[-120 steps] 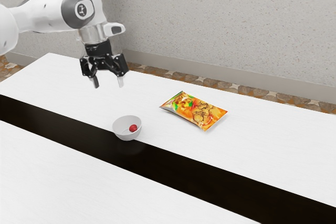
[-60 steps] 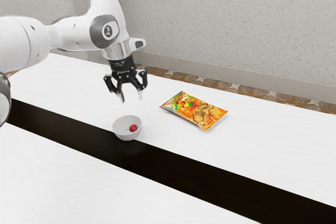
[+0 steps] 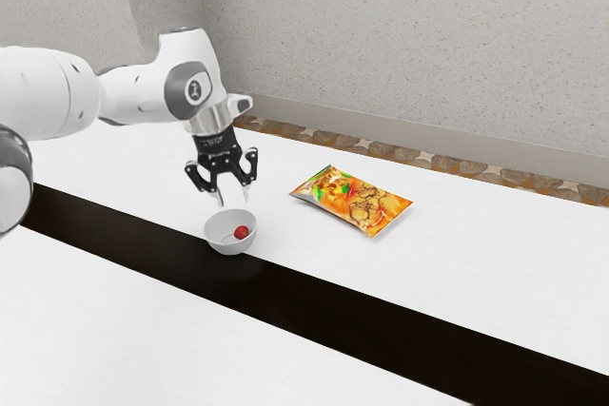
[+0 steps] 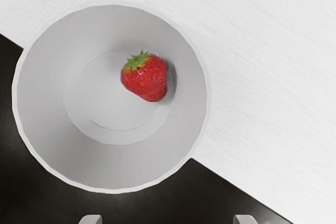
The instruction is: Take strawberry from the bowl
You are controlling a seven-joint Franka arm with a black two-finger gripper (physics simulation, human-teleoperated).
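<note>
The strawberry [image 3: 242,232] has not been taken out: it is seen lying inside the bowl [image 3: 228,247], below the gripper [image 3: 234,199], away from the middle of the floor and close to the side wall. Nothing is held by the gripper. Its two fingers are spread well apart, with an empty gap left between them, and the tips are pointed down near the bowl's rim. The strawberry is touched by neither finger.

The bowl is set upright below the gripper, partly on the white tabletop [image 3: 476,244] and partly over the dark strip [image 3: 314,301]. A snack bag [image 3: 352,203] is laid flat off to one side of the gripper, apart from the bowl; it does not seem to be needed.

So far, only the approach appears to have been made, and it looks nearly complete. The grasp, the lift and the clearing of the rim are all left to be done. For the grasp, the gripper would likely have to be centred over the strawberry and lowered between the walls. Because the fruit is so close to the side, a finger could be caught on the bowl, or the bowl could be nudged.
</note>
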